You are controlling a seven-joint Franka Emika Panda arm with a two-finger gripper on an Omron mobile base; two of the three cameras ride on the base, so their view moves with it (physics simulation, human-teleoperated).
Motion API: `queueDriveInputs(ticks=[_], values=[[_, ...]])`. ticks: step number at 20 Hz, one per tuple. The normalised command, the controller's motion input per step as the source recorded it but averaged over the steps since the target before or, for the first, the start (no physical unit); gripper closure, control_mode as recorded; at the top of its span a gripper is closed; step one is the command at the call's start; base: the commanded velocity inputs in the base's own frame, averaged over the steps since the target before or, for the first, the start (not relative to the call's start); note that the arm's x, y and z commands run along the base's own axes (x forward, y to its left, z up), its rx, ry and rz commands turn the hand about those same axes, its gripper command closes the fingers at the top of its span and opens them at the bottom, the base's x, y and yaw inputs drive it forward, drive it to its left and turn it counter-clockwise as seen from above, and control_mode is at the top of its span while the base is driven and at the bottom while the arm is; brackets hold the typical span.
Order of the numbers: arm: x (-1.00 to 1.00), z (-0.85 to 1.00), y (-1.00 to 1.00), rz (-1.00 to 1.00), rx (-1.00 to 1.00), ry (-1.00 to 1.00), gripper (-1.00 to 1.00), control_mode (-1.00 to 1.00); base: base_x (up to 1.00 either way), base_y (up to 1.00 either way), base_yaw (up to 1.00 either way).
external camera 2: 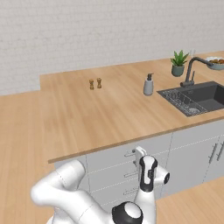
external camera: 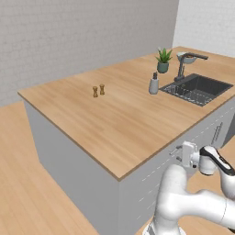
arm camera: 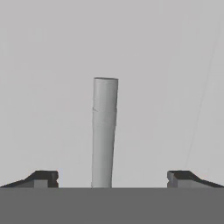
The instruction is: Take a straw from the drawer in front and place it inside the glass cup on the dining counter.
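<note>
Pincer (arm camera: 112,177) gaping wide, gripping nothing, straddling drawer's (arm camera: 52,65) bar handle (arm camera: 104,131); drawer interior hidden; arm reaching under bench (external camera: 119,124) edge.

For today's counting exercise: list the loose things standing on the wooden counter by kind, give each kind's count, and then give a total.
Small brown shakers: 2, first, second
Soap dispenser: 1
Potted plant: 1
Bowl behind the tap: 1
Total: 5
</note>
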Motion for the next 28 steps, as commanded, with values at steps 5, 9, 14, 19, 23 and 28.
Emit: queueDriveInputs(ticks=[5, 9, 14, 19, 23, 28], values=[[0.39, -0.29, -0.10, 0.01, 0.01, 0.00, -1.00, -1.00, 0.00, 0.00, 0.00], [0.39, -0.16, -0.01, 0.01, 0.02, 0.01, -1.00, -1.00, 0.00, 0.00, 0.00], [0.25, -0.08, 0.08, 0.03, 0.01, 0.00, -1.00, -1.00, 0.00, 0.00, 0.00], [0.23, -0.22, 0.25, 0.03, 0.00, 0.01, 1.00, -1.00, 0.00, 0.00, 0.00], [-0.02, -0.11, 0.30, 0.03, 0.00, 0.00, 1.00, -1.00, 0.00, 0.00, 0.00], [-0.26, 0.00, 0.26, 0.01, 0.00, -0.01, 1.00, -1.00, 0.00, 0.00, 0.00]])
